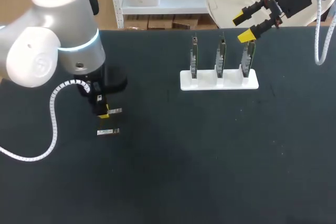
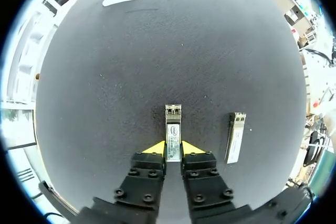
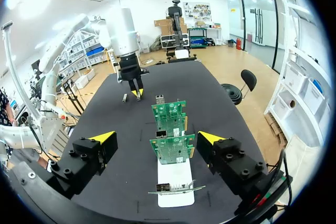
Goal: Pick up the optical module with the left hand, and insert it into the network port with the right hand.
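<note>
left gripper (image 2: 173,149): my fingers are closed on both sides of the optical module (image 2: 173,129), its ported end sticking out ahead, low over the black table (image 2: 157,51) | second optical module (image 2: 234,137): lying flat just beside it | right gripper (image 3: 156,138): my fingers are spread wide, holding nothing, at the row of three upright network cards (image 3: 172,150) in their white holder (image 3: 176,184)

Open tabletop (image 1: 184,156) at centre, spare module (image 2: 234,137) just beside left pincer (image 2: 173,148), upright cards (image 1: 220,56) facing right pincer (image 1: 242,27)

Head view looks down from behind — wrist views share the table (image 1: 210,156).
</note>
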